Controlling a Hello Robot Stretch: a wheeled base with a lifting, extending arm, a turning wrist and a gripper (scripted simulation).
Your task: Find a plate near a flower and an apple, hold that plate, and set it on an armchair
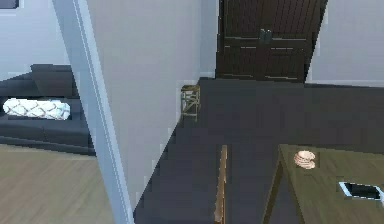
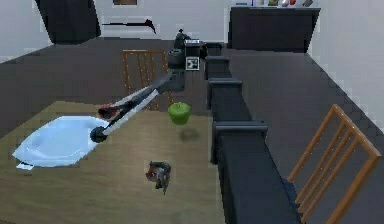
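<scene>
A pale blue plate (image 2: 52,142) lies on the wooden table (image 2: 120,195) at the arm side view's left. A green apple (image 2: 180,112) is in the air above the table right of it. A small dark and red thing (image 2: 158,176), perhaps the flower, lies nearer the front. The dark arm (image 2: 225,110) runs up the middle, and the gripper (image 2: 103,128) slants down and left to the plate's right rim. Whether it touches the plate, or holds anything, I cannot tell.
A wooden chair (image 2: 146,66) stands beyond the table, another (image 2: 332,160) at the right. A dark cabinet (image 2: 270,26) lines the far wall. In the forward view: a dark double door (image 1: 266,40), a dark sofa (image 1: 40,118) with a patterned pillow, a small stool (image 1: 190,100).
</scene>
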